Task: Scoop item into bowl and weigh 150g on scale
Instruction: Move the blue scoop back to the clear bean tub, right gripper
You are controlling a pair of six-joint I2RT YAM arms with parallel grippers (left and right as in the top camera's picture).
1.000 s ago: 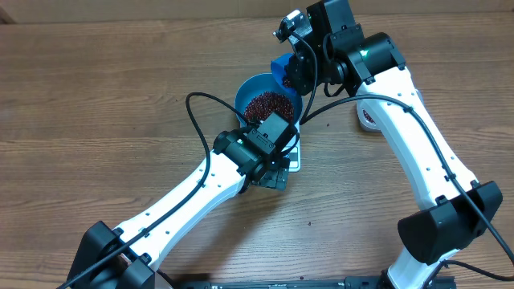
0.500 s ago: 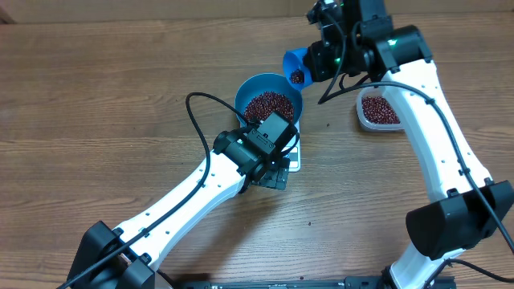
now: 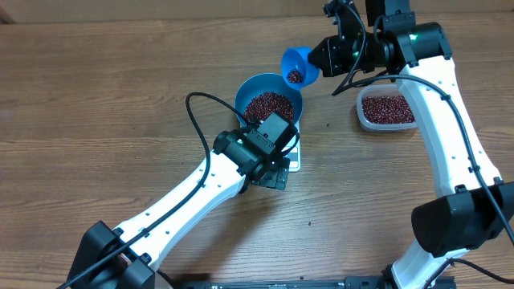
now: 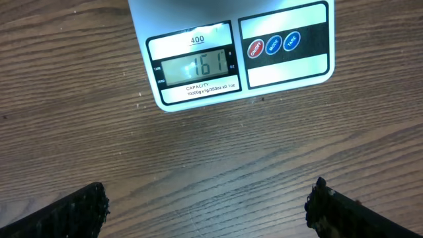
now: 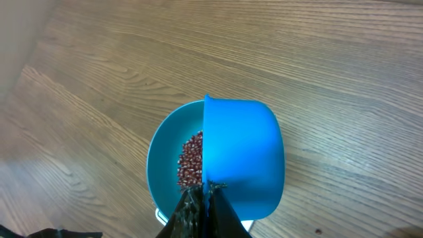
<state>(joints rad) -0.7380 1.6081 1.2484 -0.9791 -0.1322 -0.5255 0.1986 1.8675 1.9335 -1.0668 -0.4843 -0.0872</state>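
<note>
The blue bowl [image 3: 245, 90] holds a mound of dark red beans [image 3: 268, 104] and stands on the white scale [image 3: 295, 160]. In the left wrist view the scale [image 4: 284, 73] shows its display [image 4: 195, 68], which reads 161. My left gripper [image 3: 275, 175] hangs open over bare wood just in front of the scale, its fingers [image 4: 79, 211] wide apart. My right gripper [image 3: 325, 56] is shut on the handle of a small blue scoop [image 3: 298, 66] with a few beans in it, held above and to the right of the bowl. From the right wrist the scoop [image 5: 244, 158] covers part of the bowl [image 5: 165, 158].
A clear plastic tub [image 3: 387, 108] of beans sits on the table to the right of the bowl, under my right arm. A black cable [image 3: 197, 120] loops over the table left of the bowl. A loose bean [image 3: 327, 124] lies between bowl and tub.
My right arm has swung right and back, carrying the scoop from over the bowl's rim out to its upper right and uncovering the tub. The left arm has not moved.
</note>
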